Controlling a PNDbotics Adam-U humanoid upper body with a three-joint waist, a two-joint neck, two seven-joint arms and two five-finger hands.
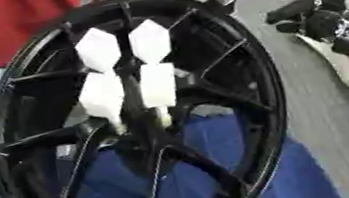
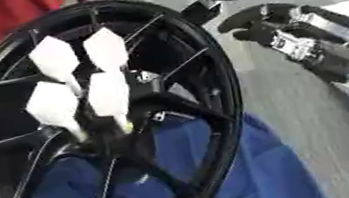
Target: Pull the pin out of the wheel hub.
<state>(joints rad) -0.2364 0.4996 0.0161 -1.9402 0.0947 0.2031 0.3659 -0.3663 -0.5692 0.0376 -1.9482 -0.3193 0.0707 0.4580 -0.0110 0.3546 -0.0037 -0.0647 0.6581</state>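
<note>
Pins (image 1: 105, 96) with white flag-like tops stand clustered at the centre of the flat-lying black wheel hub (image 1: 260, 81), so bring your right hand (image 2: 269, 29), fingers relaxed beside the rim, in to pinch one and draw it straight along its axis.

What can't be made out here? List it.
- Wheel: lower rim cut off by the bottom edge in both views.
- Pins: four white pieces at the hub; where they seat is blurred.
- Right hand: blurred beside the wheel, finger pose unclear.
- Left hand: in neither view.
</note>
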